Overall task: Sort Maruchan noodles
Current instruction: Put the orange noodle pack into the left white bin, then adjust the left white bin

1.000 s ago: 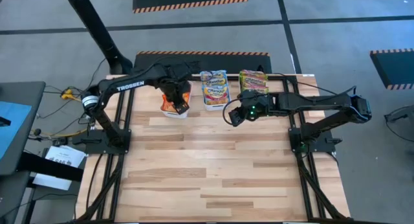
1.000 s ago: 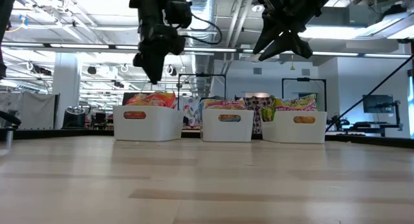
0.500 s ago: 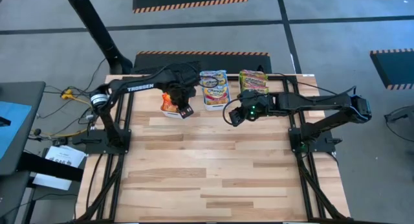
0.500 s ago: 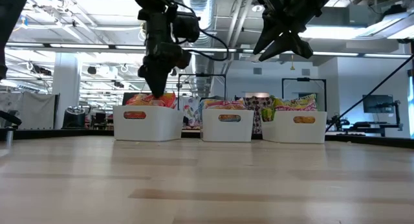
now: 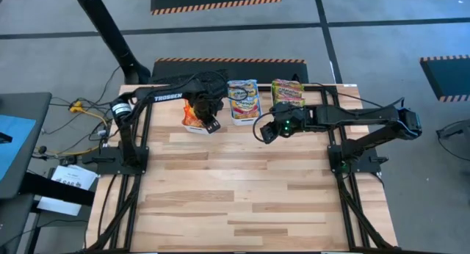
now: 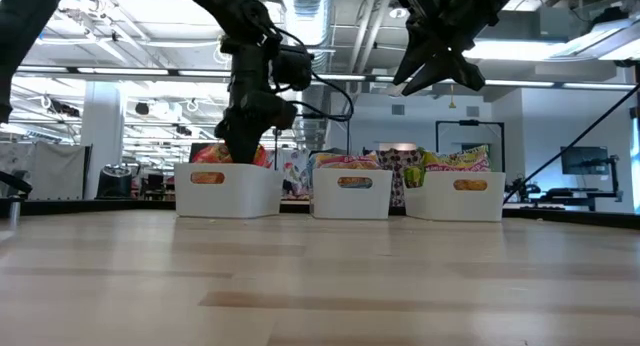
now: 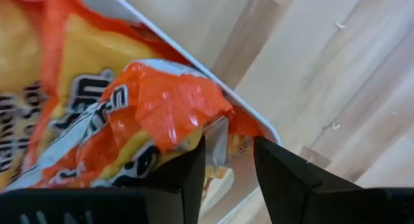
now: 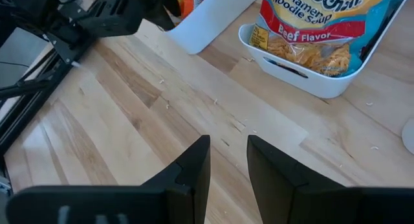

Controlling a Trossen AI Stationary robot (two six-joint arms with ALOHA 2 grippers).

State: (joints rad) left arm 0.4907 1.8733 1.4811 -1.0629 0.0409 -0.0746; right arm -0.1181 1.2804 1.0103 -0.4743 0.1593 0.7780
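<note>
Wooden butcher-block table (image 5: 242, 195), open workshop hall behind; three bins in a row at the far edge, toward twelve o'clock in the high view.

Item 1. Left gripper (image 5: 208, 122): lowered to the near lip of the left white rectangular plastic bin (image 6: 228, 190), about eleven o'clock of table centre. Left wrist view shows its fingers (image 7: 187, 175) parted by a narrow gap with nothing between them; they hang just over the bin's rim, next to a crumpled orange-and-yellow shiny plastic ramen packet (image 7: 155, 123) lying inside.

Item 2. Right gripper (image 5: 266, 131): raised above the table at about one o'clock, in front of the middle bin (image 6: 351, 193). Fingers slightly apart, empty.

Item 3. Maruchan noodles: orange packets in the left bin, blue-and-red beef packets (image 8: 310, 23) in the middle bin, green-pink packets (image 5: 287, 90) in the right bin (image 6: 460, 197). No loose packet shows on the bare table.

Step in hand, judged: sorting looks essentially complete; the left arm is at its bin after a deposit or tidying the top packet.

Next move, judged: lift the left gripper straight up clear of the rim without snagging the crumpled film, then retire.
</note>
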